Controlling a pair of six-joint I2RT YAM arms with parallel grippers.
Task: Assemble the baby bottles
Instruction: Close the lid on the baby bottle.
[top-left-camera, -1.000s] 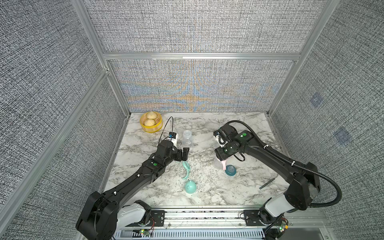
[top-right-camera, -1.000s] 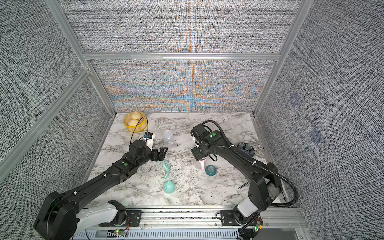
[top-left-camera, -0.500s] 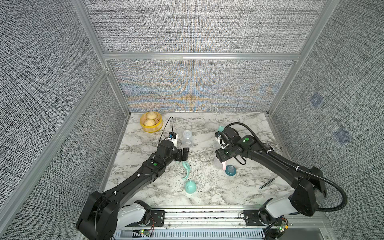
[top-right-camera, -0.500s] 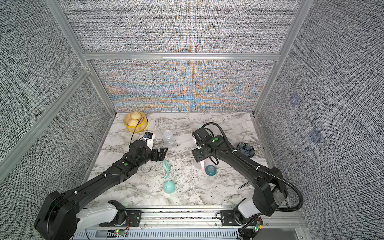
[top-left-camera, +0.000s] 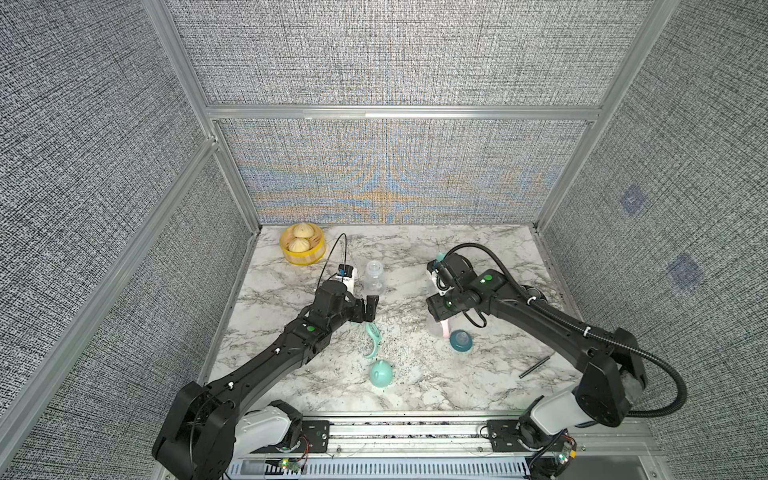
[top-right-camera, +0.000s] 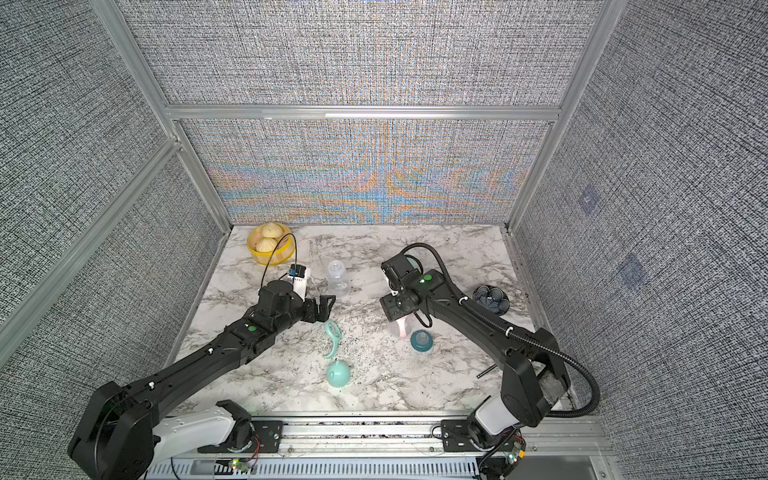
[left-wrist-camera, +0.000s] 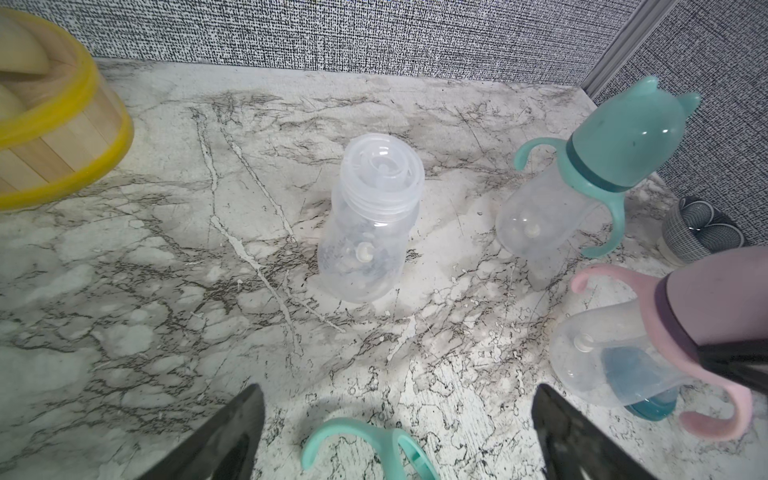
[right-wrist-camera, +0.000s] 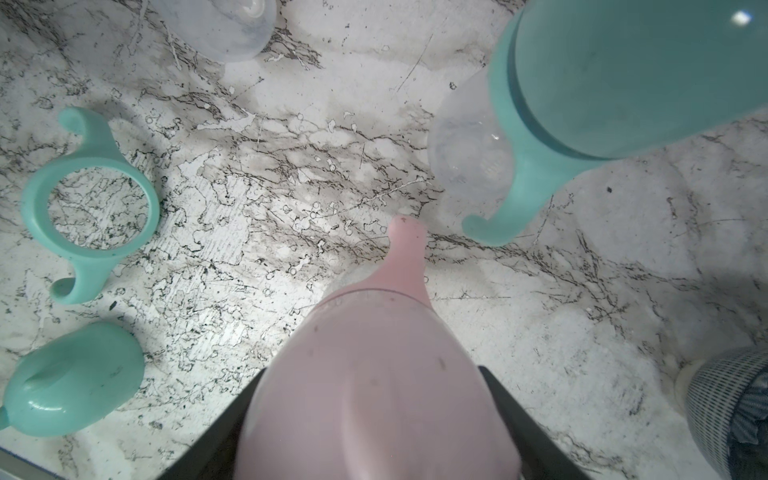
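Pink-handled bottle (top-left-camera: 441, 329) just right of the bench's (top-left-camera: 415, 249) middle, dome cap (right-wrist-camera: 374, 407) seemingly clamped by right gripper (right-wrist-camera: 372, 372); left gripper (left-wrist-camera: 397, 390) splayed, empty

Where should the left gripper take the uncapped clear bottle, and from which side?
Probably around its body below the threaded neck, coming level from the side: the clear bottle stands upright, facing the open left gripper, and its neck must stay free for the handle ring.

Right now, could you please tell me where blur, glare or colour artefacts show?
Both top views: rainbow moiré on the back wall; right wrist view: the pink dome cap is blurred, close to the lens; left wrist view: small glints on the mint dome cap.
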